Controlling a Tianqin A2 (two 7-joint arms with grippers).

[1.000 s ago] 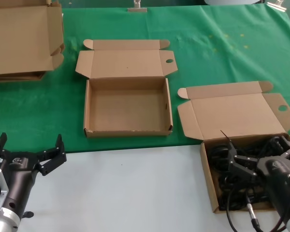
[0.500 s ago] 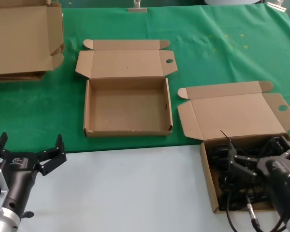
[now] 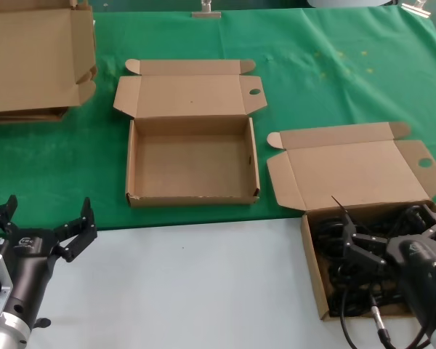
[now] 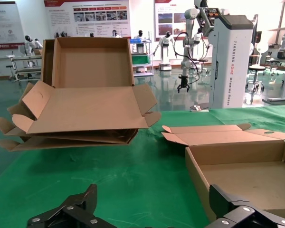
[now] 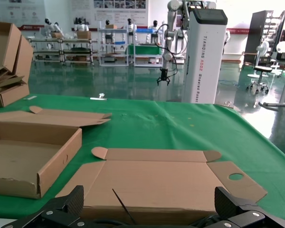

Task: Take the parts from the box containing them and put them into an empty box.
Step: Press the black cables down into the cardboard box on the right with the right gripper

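A green cloth (image 3: 334,80) covers the far part of the work surface, with a white tabletop (image 3: 196,283) nearer the robot, and an exhibition hall with white robot stands is seen behind in the wrist views. The parts (image 3: 349,265), black coiled cable bundles, are seen lying in the box containing them (image 3: 312,269), which sits at the right near edge, on the white tabletop just where the cloth ends, with its lid (image 3: 352,171) folded back flat onto the cloth. The right gripper (image 3: 392,243) is held above this box of cables, its fingers spread wide apart; in the head view no bundle is seen clamped between them, though contact with the cables cannot be told. In the right wrist view the two finger bases frame the open lid (image 5: 156,183) and a thin black cable end sticks up before it. The empty box (image 3: 192,163) rests on the cloth to the left of the filled one and farther back, well apart from it, lid open toward the rear. The left gripper (image 3: 43,225) is held over the white tabletop at the near left, its fingers spread apart. A pile of larger cardboard pieces (image 3: 36,58) is stacked at the far left corner.
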